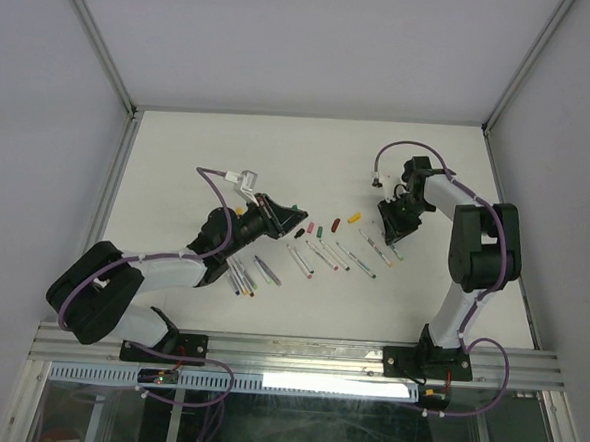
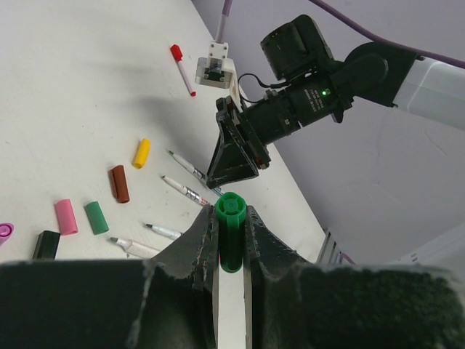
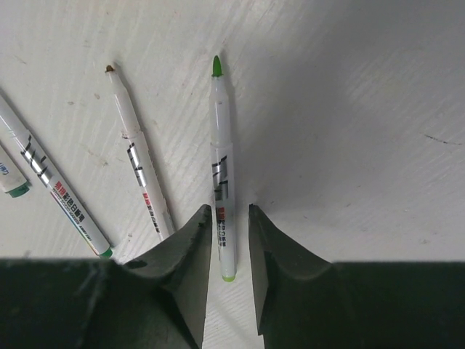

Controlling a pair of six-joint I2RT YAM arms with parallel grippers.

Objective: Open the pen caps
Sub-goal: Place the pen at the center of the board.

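The left claw is clamped on a green cap. The cap is a stubby, smooth plastic cylinder with a moulded ring at its end, standing up between the two rough black fingers. The white strip below it is the table. The other caps lie loose on the matte white table, well apart from this claw, in a loose row: a yellow cap, a dark red cap, a second green cap, a pink cap and a black cap. All are short, rounded and glossy. In the overhead view this row sits between the two arms. The right claw is low over the table with its jaws slightly apart, gripping nothing. The rear end of a green-tipped pen lies in the gap between them. The pen has a slim white barrel with printed lettering and a silver band, and its bare felt tip points away from the claw. Just beside it lies a brown-tipped pen of the same make, also uncapped.
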